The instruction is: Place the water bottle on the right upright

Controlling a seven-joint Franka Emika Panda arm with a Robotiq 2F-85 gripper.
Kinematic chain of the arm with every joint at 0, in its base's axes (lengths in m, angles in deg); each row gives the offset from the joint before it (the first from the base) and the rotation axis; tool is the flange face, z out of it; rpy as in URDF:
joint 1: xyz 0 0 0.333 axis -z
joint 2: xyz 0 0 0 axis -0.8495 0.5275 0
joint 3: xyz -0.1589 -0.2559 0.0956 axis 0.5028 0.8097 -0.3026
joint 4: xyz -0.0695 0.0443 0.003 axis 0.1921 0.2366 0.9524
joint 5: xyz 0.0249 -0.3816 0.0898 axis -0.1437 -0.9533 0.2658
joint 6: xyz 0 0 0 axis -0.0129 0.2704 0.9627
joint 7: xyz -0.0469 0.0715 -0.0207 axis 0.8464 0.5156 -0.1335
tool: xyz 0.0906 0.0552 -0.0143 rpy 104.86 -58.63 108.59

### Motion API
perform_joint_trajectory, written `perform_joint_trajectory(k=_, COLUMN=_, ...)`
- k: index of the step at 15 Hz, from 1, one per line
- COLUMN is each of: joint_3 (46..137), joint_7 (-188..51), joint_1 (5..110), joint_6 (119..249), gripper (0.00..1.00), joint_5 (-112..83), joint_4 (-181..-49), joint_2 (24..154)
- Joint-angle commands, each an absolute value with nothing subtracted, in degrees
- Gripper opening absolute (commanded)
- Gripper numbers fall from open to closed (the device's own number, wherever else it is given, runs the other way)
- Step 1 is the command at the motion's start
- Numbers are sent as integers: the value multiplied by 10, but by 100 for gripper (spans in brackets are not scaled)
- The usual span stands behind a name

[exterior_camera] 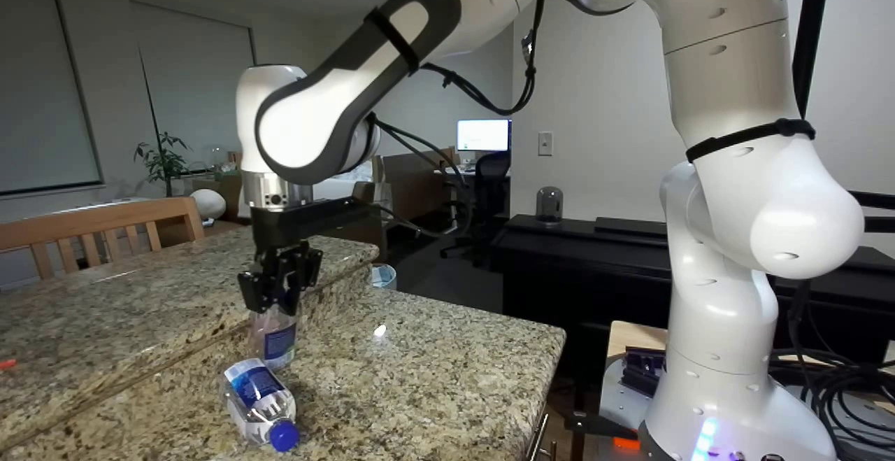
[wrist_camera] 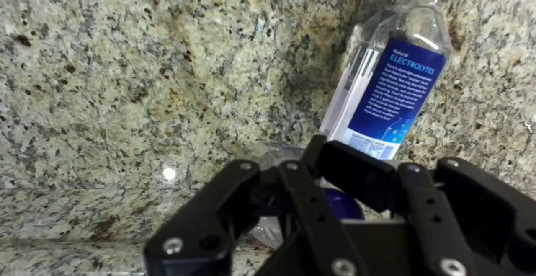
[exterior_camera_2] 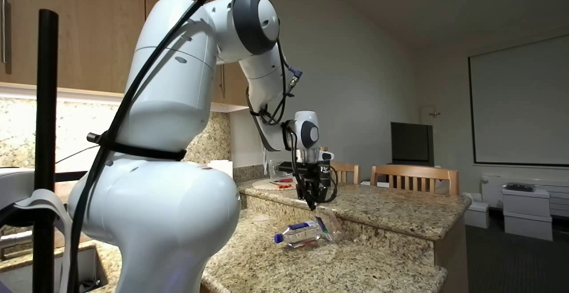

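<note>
My tool (exterior_camera: 281,289) looks clamped on the top of the tilted water bottle (exterior_camera: 279,342), and releasing before its base sits flat could topple it against the lying bottle (exterior_camera: 259,396).

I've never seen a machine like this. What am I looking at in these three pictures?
This is a white robot arm reaching over a stone counter. The black gripper at its end works like a pinching hand.

Two pictures come from cameras standing outside the robot. The third comes from a camera on its wrist, looking down past the gripper.

On the counter is a lying bottle. Beside it a tilted bottle has its top up at the gripper. Both are clear with blue labels. The tilted bottle is probably held, though the gripper hides the grip itself.
</note>
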State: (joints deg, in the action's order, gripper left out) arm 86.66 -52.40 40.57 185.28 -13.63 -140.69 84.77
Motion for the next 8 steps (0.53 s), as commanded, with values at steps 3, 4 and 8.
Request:
perform_joint_trajectory(k=3, joint_3=854, joint_7=-491, joint_1=426, joint_6=1838, gripper=7, joint_5=-161, joint_4=-1396, joint_2=845)
perform_joint_trajectory(k=4, joint_3=854, joint_7=-490, joint_1=426, joint_6=1839, gripper=7, joint_5=-162, joint_4=-1394, joint_2=846)
perform_joint_trajectory(k=8, joint_3=855, joint_7=-488, joint_1=430, joint_6=1840, gripper=7, joint_5=-170, joint_4=-1388, joint_2=846)
